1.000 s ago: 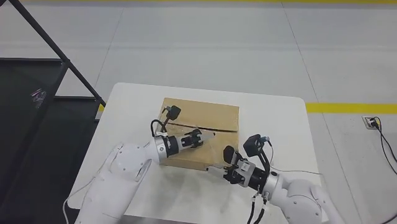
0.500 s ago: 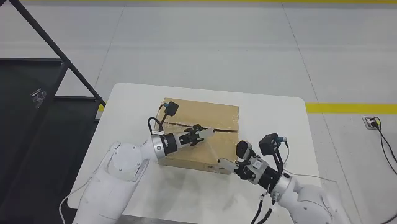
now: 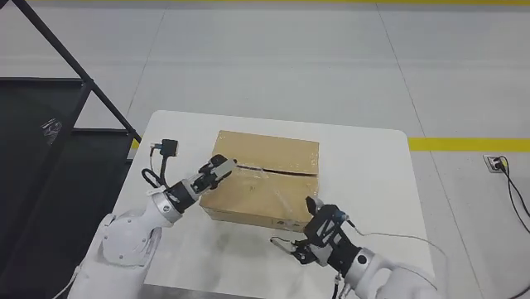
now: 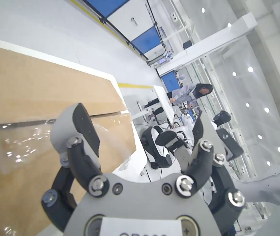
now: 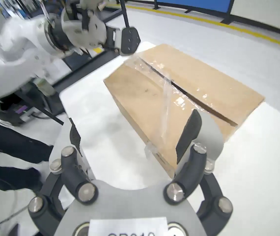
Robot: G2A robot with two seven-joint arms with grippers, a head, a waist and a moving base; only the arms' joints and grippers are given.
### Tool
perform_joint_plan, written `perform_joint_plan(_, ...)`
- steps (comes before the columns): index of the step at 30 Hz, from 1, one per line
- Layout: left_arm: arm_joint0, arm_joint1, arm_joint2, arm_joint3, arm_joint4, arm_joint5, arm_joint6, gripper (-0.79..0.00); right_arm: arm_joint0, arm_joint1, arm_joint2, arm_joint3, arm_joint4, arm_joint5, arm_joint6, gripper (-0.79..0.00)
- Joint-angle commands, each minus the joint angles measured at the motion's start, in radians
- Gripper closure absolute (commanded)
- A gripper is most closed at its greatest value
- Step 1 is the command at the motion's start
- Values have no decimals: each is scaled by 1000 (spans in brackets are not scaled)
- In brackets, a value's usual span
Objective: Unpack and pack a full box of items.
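A shut cardboard box (image 3: 267, 179) lies in the middle of the white table (image 3: 364, 162). Clear tape (image 5: 165, 92) runs along its top seam and down one side. My left gripper (image 3: 219, 167) is at the box's left end by the top corner, open, with nothing between its fingers (image 4: 84, 124). In the right wrist view the same left gripper (image 5: 128, 40) hangs just over the taped corner. My right gripper (image 3: 310, 223) is low at the box's front right corner, open and holding nothing; its own view shows the box (image 5: 191, 82) just beyond its fingertips (image 5: 190, 126).
A black metal frame (image 3: 74, 92) stands off the table's left side. Bare table lies right of the box and along the front edge (image 3: 248, 249). A yellow floor line (image 3: 468, 143) runs beyond the right edge.
My left gripper has drawn back from over the box top to the box's left end. The right gripper has stayed at the box's front right corner.
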Motion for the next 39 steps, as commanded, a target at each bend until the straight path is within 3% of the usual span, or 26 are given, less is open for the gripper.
perform_joint_plan(1, 34, 4, -31, -14, -8, -9, 11, -785, 0, 0, 1, 2, -22, 4, 0, -785)
perform_joint_plan(6, 90, 11, -70, -35, -18, -22, 32, -785, 0, 0, 1, 2, -22, 4, 0, -785)
perform_joint_plan(9, 104, 12, -76, -35, -25, -26, 42, -785, 9, 3, -40, 9, -194, -40, 18, -785)
perform_joint_plan(14, 109, 15, -82, -39, -28, -20, 45, -785, -33, -6, -168, 23, -596, 131, 37, -785)
perform_joint_plan(20, 94, 18, -71, -48, -15, -2, 45, -785, -99, -20, -268, 50, -945, 338, 75, -785)
perform_joint_plan(29, 89, 19, -49, -33, -2, -7, 70, -785, -97, -20, -264, 64, -957, 333, 78, -785)
perform_joint_plan(32, 93, 19, -46, -27, -10, -13, 80, -785, -65, -23, -299, 119, -1102, 263, 38, -785)
perform_joint_plan(39, 92, 20, -36, -17, -15, -21, 89, -785, -5, -52, -388, 220, -1326, 261, 71, -785)
